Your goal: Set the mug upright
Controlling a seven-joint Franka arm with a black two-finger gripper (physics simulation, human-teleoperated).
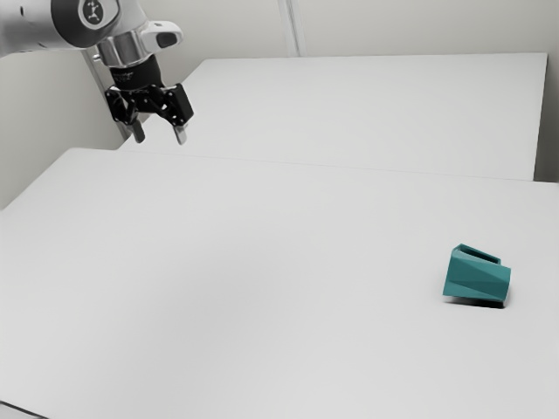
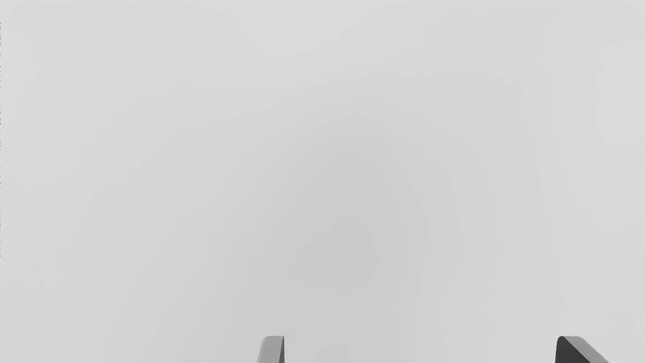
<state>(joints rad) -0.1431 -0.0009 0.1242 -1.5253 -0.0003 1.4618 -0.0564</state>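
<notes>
The mug (image 1: 478, 278) is teal, its facets shading from lighter to deeper, with a black shadow under it. I see a plain whitish desk (image 1: 218, 262), clouded with soft grey, and a pale grey wall (image 1: 410, 26). The arm (image 1: 26, 28) is white and carries a dark round badge (image 1: 93, 10) with a pale emblem. The pincer (image 1: 158, 137) is black, its fingertips (image 2: 271, 349) light grey with darker inner faces.

Mug (image 1: 476, 278), right of the exterior view: matt finish, smooth facets. Table (image 1: 236, 262): smooth, matt surface. Arm (image 1: 26, 26), upper left: smooth, plastic-like shell; its collar (image 1: 125, 51) has a metallic sheen. Gripper (image 1: 159, 137): plastic-like body; fingers (image 2: 271, 350) smooth, matt.
</notes>
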